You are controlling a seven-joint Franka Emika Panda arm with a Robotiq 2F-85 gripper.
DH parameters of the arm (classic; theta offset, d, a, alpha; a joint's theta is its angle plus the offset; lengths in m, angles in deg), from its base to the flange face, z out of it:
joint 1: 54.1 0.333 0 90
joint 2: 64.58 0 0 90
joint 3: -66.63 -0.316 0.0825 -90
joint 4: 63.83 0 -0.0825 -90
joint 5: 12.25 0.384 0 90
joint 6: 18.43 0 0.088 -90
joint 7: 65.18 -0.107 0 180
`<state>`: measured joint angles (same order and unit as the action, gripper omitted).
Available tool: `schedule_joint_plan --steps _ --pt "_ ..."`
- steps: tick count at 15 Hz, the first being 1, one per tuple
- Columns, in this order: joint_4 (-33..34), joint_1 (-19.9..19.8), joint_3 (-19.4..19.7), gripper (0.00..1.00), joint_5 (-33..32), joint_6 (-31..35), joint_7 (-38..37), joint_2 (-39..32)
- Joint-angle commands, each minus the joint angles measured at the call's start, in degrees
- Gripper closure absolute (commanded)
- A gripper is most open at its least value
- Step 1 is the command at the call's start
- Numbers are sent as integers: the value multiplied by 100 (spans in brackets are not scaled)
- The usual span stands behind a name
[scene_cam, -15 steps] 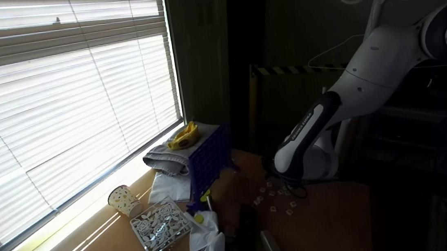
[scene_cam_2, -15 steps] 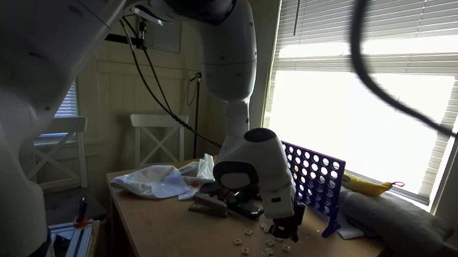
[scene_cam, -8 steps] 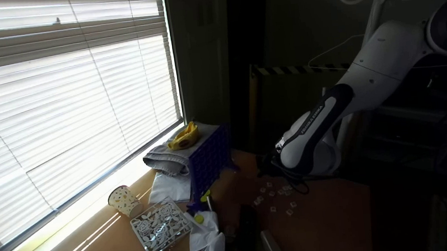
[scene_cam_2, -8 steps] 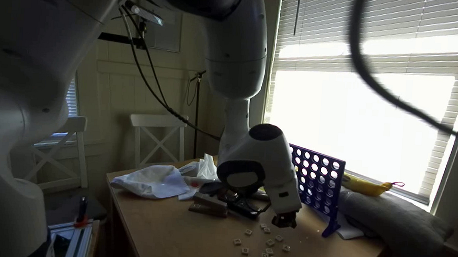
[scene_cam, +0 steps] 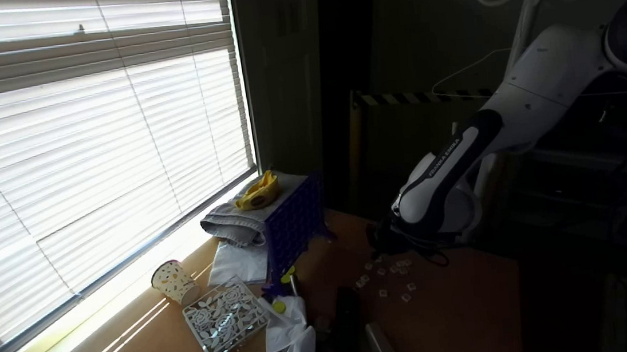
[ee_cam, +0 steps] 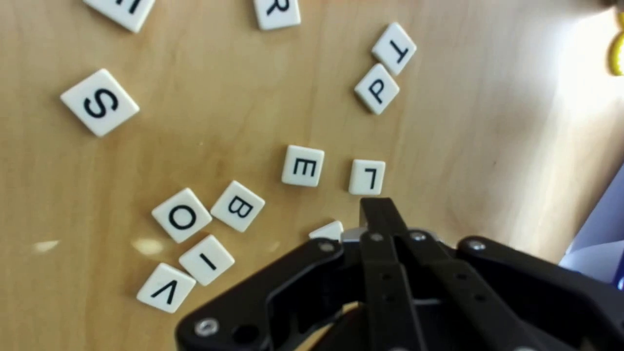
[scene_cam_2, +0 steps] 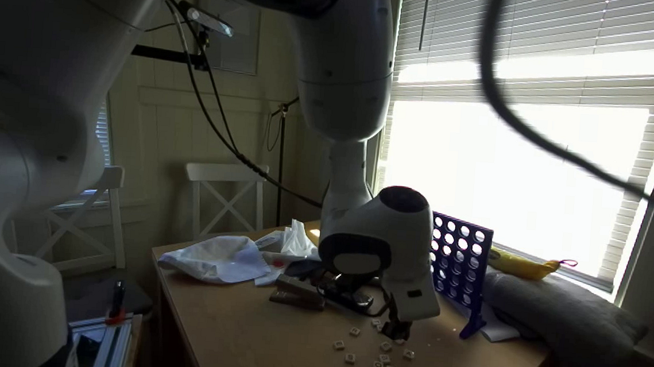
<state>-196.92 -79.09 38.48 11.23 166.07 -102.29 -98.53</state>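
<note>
Pale, grained wood forms the tabletop (ee_cam: pixel 234 122), which bears, left to right in the wrist view, a smooth white square S tile (ee_cam: pixel 100 102), a matching E tile (ee_cam: pixel 303 166), a part-hidden white tile (ee_cam: pixel 327 230) and an L tile (ee_cam: pixel 367 177) near the black gripper (ee_cam: pixel 382 214), pinched together, apparently empty. Lining up seems in hand; grasping would call for spreading it first.

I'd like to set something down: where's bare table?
Bare tabletop lies between the white cloth, letter tiles and table edge, also between tiles and blue grid. Crowded: tiles near the claw, clutter beside the cloth.
</note>
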Motion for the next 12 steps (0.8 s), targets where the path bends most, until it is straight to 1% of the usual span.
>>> schedule_joint_plan --steps 1,5,8,12 --pt "121 86 110 100 140 -525 415 110" --pt "321 414 443 100 292 -813 763 119" --pt "517 718 736 100 343 -882 984 61" --pt "744 1003 938 100 370 -1030 1141 -25"
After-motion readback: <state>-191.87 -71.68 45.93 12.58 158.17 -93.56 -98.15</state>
